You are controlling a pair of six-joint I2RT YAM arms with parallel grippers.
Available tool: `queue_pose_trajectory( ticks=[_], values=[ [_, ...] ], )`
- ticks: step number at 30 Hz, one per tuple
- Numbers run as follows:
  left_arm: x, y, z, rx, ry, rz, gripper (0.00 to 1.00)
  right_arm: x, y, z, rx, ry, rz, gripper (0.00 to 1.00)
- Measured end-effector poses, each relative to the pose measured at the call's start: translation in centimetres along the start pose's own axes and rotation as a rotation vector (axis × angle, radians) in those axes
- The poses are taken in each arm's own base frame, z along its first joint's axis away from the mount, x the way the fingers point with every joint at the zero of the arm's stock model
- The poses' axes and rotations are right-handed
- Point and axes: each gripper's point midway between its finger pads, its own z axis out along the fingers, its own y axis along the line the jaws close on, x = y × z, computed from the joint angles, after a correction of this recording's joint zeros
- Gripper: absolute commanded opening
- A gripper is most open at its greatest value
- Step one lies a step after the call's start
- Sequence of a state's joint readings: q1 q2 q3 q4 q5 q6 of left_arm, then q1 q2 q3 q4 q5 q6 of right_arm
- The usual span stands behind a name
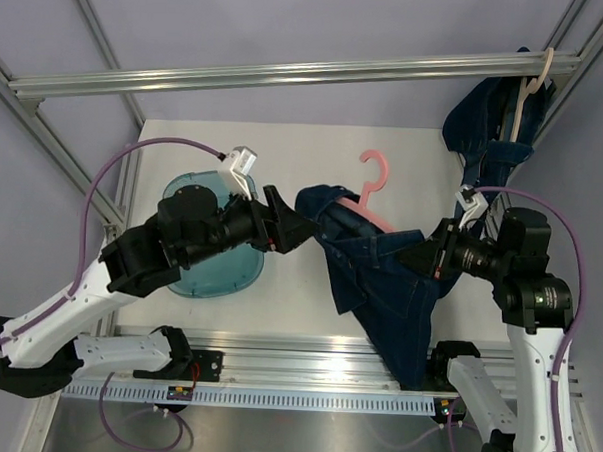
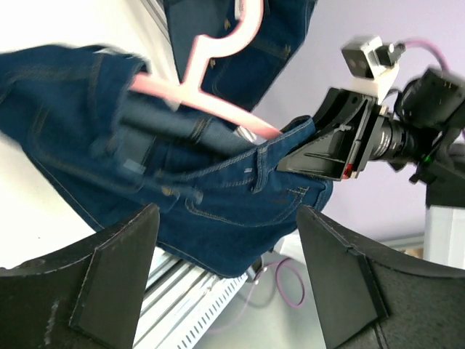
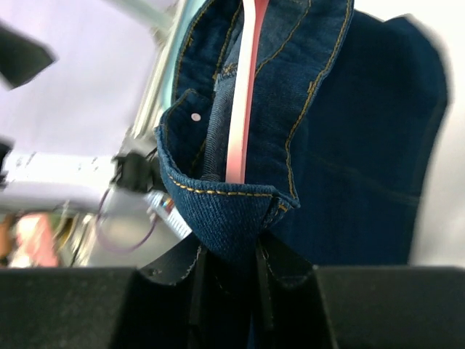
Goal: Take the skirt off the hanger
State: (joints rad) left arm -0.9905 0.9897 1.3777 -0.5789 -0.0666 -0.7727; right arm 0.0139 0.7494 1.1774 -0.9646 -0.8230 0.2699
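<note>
Denim skirt (image 1: 379, 279) draped over a pink hanger (image 1: 376, 197) and held above the white counter (image 1: 285, 155), with the hem sagging well below the hanger toward the counter's near edge. Pinched at the waistband, just right of the hanger's shoulder, by the right hand (image 1: 415, 256), which is pressed together on a fold of dark cloth with yellow stitching. Seen from the right wrist: one pink arm of the hanger running inside the waistband, straight toward that grip. Left of the hanger, the left hand (image 1: 303, 226) level with the skirt's other end, fingers (image 2: 116, 276) spread wide and holding nothing. Cloth close ahead of the tips, contact not clear. Farther left of the hanger, a translucent blue bowl (image 1: 194, 271) on the counter beneath the left arm. Up and to the right of the hanger, a second denim garment (image 1: 486, 129) hung on a pale hanger (image 1: 533, 81) hooked over the aluminium rail (image 1: 288, 73).
</note>
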Motion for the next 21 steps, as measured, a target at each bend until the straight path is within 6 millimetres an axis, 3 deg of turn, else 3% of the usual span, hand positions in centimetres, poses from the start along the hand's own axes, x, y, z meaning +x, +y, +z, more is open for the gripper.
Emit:
queue_pose_trajectory(
  ticks=[6,12,21],
  values=[
    [2.4,-0.1,2.1,-0.049,0.041,0.083,0.78,2.7,2.1,0.6,-0.122,0.118,0.021,0.00],
    [2.1,-1.7,5.5,-0.116,0.041,0.189,0.76,4.0,4.0,1.1,-0.198,0.201,0.026,0.00],
    [1.6,-0.5,4.9,-0.195,0.008,0.240,0.74,3.4,5.3,0.2,-0.226,0.158,0.015,0.00]
  ],
)
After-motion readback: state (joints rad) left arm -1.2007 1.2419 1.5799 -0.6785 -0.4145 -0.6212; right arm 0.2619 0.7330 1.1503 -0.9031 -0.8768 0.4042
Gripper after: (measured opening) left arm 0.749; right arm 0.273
